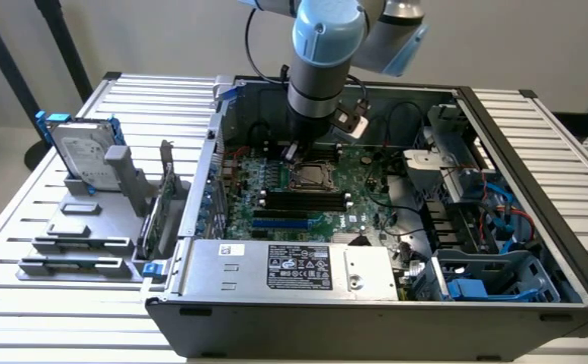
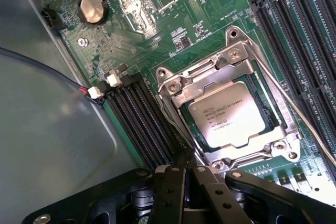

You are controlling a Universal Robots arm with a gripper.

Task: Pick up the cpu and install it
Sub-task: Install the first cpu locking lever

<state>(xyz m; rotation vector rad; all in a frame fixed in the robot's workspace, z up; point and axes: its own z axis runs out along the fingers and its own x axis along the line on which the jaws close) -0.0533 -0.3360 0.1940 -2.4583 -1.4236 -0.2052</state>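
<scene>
- The end effector is clenched with nothing between its black fingers; in the wrist view they meet just beside the near edge of the socket frame, so it grasps nothing.
- The cpu lies flat in the socket on the motherboard, its dull silver top and printed lettering facing up, square to the metal frame around it. It looks seated, judging from how evenly it sits inside the frame.
- The thin retention lever runs along one side of the socket, apart from the fingers; whether it is latched I cannot tell.
- Black memory slots flank the socket closely, which would explain the narrow, closed pose of the fingers in this tight spot.
- In the exterior view the arm stands upright over the open computer case, reaching straight down to the socket area.
- On the slatted bench, a hard drive stands upright in a grey holder at the exterior view's left, well apart from the case.
</scene>
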